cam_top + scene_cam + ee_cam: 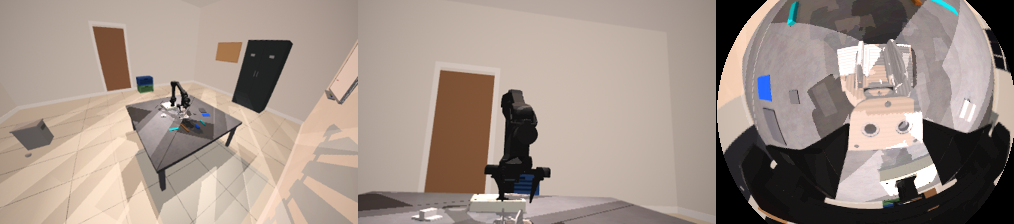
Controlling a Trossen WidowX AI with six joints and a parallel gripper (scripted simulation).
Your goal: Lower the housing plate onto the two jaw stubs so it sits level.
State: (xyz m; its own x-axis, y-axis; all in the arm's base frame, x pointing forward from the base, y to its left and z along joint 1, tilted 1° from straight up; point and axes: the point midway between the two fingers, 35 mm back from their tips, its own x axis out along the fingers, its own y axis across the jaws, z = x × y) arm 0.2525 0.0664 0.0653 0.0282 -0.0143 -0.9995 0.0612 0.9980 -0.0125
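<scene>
The housing plate (886, 117), pale with two round holes, is held between the fingers of my gripper (884, 124) (517, 199), which is shut on its sides. Two upright ridged jaws, the left jaw (859, 65) and the right jaw (895, 57), stand on the pale base (847, 61) just beyond the plate's front edge in the wrist view. Their tops also show low in the exterior view, in front of and below my fingers. The plate hides the near part of the base and the stubs; I cannot tell whether it touches them.
A white box (497, 206) (916, 173) stands behind the base. A small white part (427, 214) (967, 109) lies to one side. A blue plate (205, 114) (764, 88) and a dark plate (775, 126) lie opposite. Cyan bars (173, 128) (202, 122), an orange bar (184, 128) and a blue block (197, 126) lie farther out.
</scene>
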